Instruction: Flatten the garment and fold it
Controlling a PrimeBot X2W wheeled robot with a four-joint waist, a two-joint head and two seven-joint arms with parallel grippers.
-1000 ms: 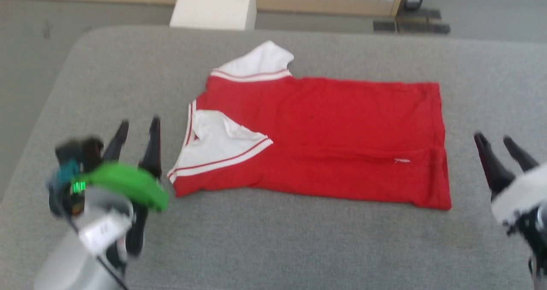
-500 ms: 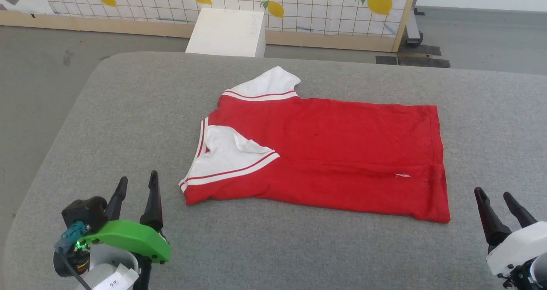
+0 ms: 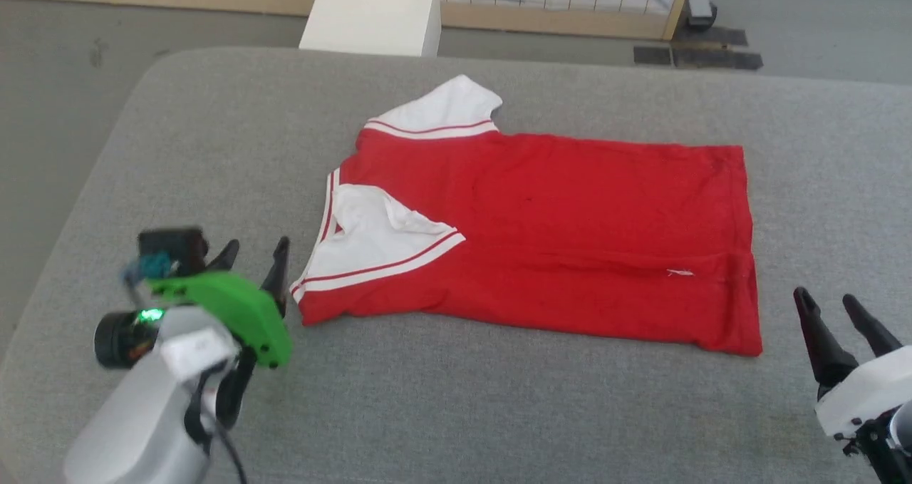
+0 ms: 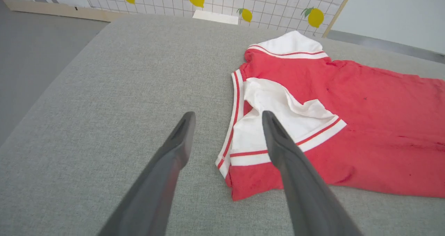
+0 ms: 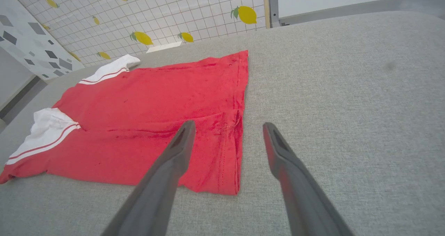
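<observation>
The red garment (image 3: pixel 556 227) lies flat on the grey padded table (image 3: pixel 456 398), collar to the left and hem to the right. One white sleeve sticks out at the far side; the near sleeve is folded over the body. My left gripper (image 3: pixel 256 249) is open, just left of the garment's near-left corner, empty. In the left wrist view the garment (image 4: pixel 347 107) lies beyond the left gripper (image 4: pixel 226 116), whose right finger overlaps the folded sleeve. My right gripper (image 3: pixel 826 300) stands open right of the hem corner. The right wrist view shows the garment (image 5: pixel 156 107) ahead of the right gripper (image 5: pixel 227 124).
A white box (image 3: pixel 370 10) stands on the floor beyond the table's far edge, in front of a lemon-patterned tiled panel (image 5: pixel 139 17). The table's rounded left edge (image 3: pixel 92 184) drops to the grey floor. Bare grey surface lies in front of the garment.
The head camera has tilted down since half a second ago. My left gripper has moved down a little. The garment lies as before.
</observation>
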